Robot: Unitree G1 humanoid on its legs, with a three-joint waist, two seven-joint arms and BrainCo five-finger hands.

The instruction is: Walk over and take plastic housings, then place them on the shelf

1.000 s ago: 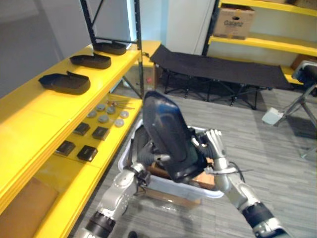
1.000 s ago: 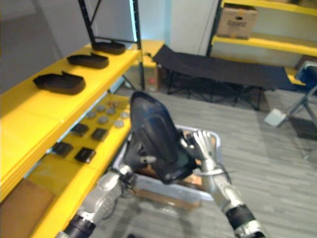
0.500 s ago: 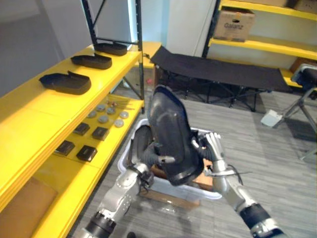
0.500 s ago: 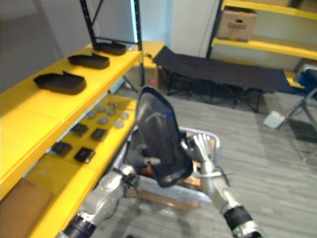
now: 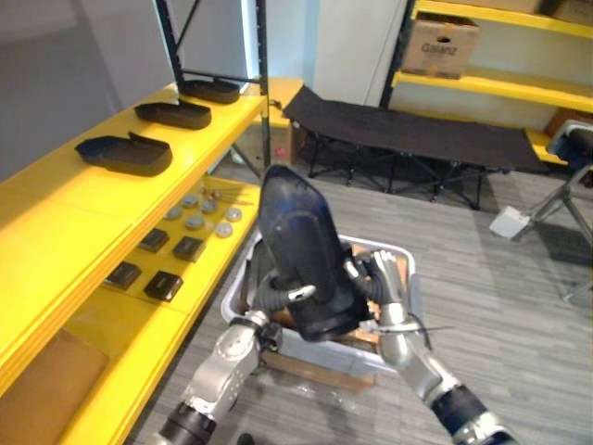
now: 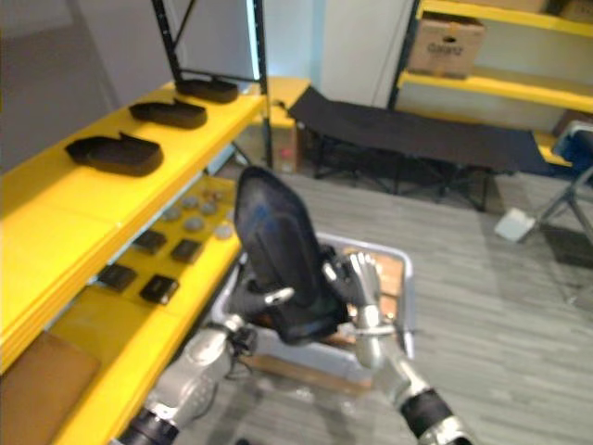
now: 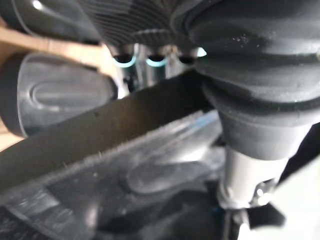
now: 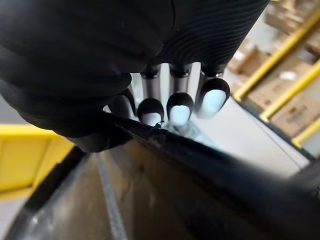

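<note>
While the robot is standing by the white plastic bin point(image 5: 324, 352), it is holding a big black plastic housing point(image 5: 298, 260) up in the air between its two hands. This long, rounded shell is standing almost straight up, with its long way running from top to bottom and its top end leaning a little away from the robot.

The left hand point(image 5: 278, 295) is hugging the lower left edge, with its thumb curled over the rim. The right hand point(image 5: 382, 276) is gripping the rim on the other side, with its fingers closed around it.

The long yellow metal shelf point(image 5: 65, 218) is running along the robot's left side. Three more black housings point(image 5: 125, 153) are already lying flat on its top board in a row, going away from the robot. A bare yellow spot is waiting on the near part of that board.

So the housing probably needs to travel to the left, and the left hand is the one closer to the shelf. The shell is standing tall, but the others are lying down, so I think it needs tipping over until its long way is lying flat like theirs. The tall black post point(image 5: 259, 102) at the shelf's front edge could get bumped on the way.
</note>
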